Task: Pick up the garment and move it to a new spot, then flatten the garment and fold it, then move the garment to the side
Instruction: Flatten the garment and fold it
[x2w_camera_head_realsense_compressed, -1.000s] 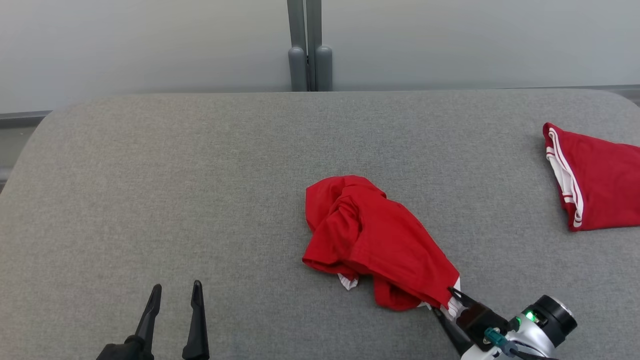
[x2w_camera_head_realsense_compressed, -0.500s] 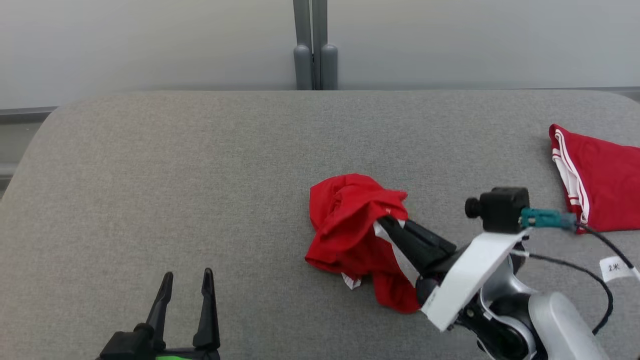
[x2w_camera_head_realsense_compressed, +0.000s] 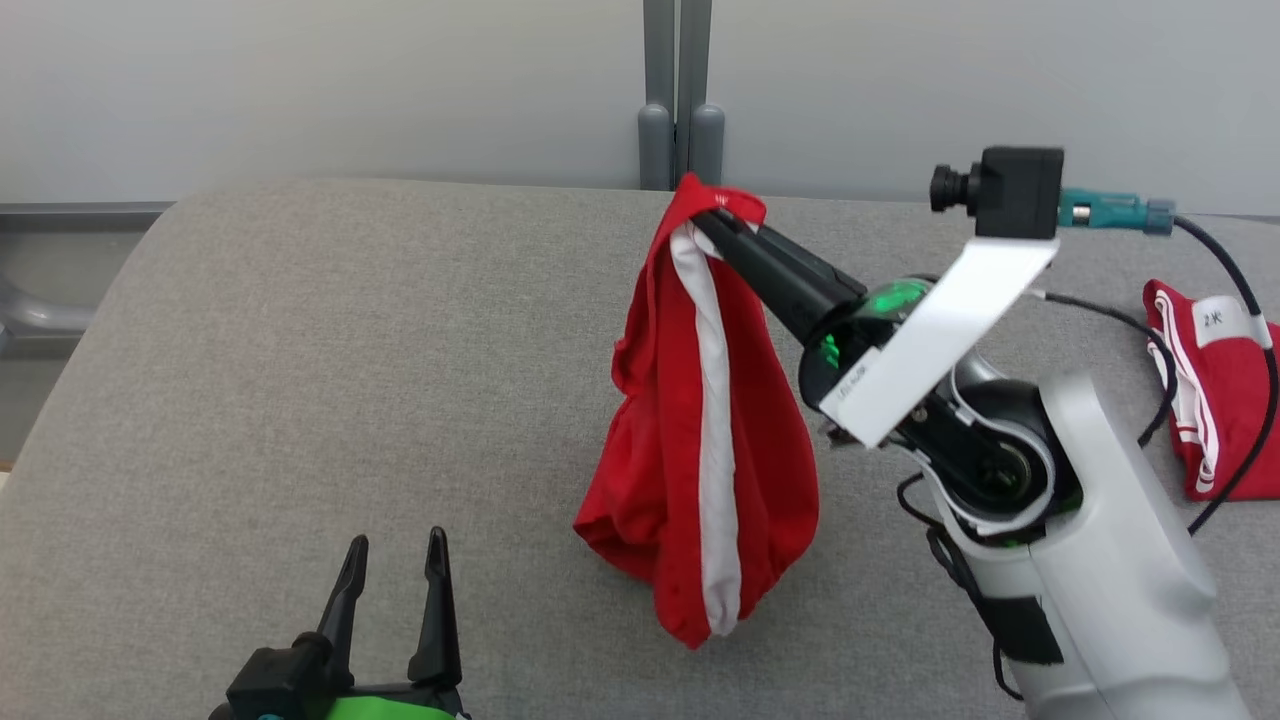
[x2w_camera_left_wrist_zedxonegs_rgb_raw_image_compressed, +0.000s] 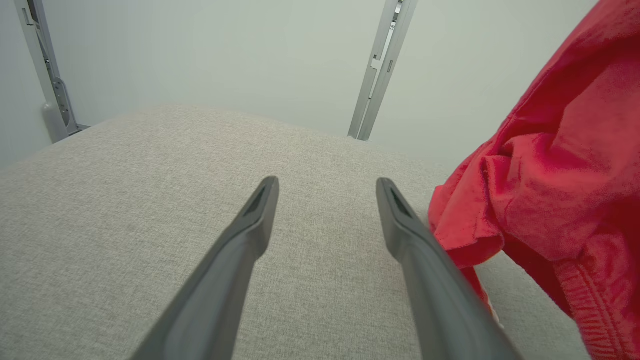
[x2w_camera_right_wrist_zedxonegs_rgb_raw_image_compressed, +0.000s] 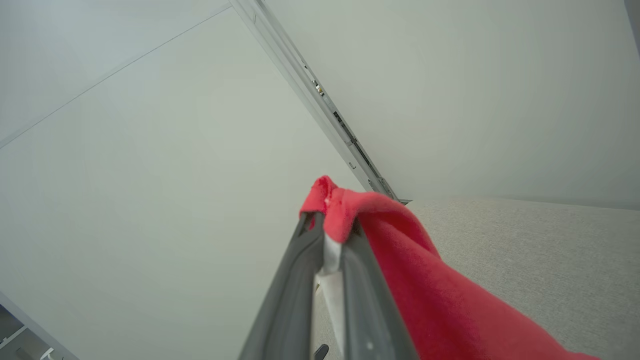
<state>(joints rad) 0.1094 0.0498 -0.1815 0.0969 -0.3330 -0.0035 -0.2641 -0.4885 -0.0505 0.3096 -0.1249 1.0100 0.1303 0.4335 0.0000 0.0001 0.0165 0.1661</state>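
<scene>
A red garment (x2w_camera_head_realsense_compressed: 700, 440) with a white band hangs in the air over the grey table (x2w_camera_head_realsense_compressed: 350, 350), its lower end near or on the surface. My right gripper (x2w_camera_head_realsense_compressed: 712, 222) is shut on the garment's top edge, fingers pointing up and left. In the right wrist view the red cloth (x2w_camera_right_wrist_zedxonegs_rgb_raw_image_compressed: 400, 260) drapes over the shut fingertips (x2w_camera_right_wrist_zedxonegs_rgb_raw_image_compressed: 327, 227). My left gripper (x2w_camera_head_realsense_compressed: 395, 560) stands open near the table's front edge, left of the hanging cloth. From the left wrist, the garment (x2w_camera_left_wrist_zedxonegs_rgb_raw_image_compressed: 550, 190) hangs just right of the open fingers (x2w_camera_left_wrist_zedxonegs_rgb_raw_image_compressed: 327, 192).
A second red garment with white stripes (x2w_camera_head_realsense_compressed: 1215, 400) lies at the table's right edge, partly behind my right arm's cable. A grey post (x2w_camera_head_realsense_compressed: 680, 100) rises behind the table against a pale wall. Bare grey surface spreads to the left.
My right gripper shut on the garment's edge and lifted it up and back, so the heap now hangs stretched. The head camera has shifted; the left gripper stays open.
</scene>
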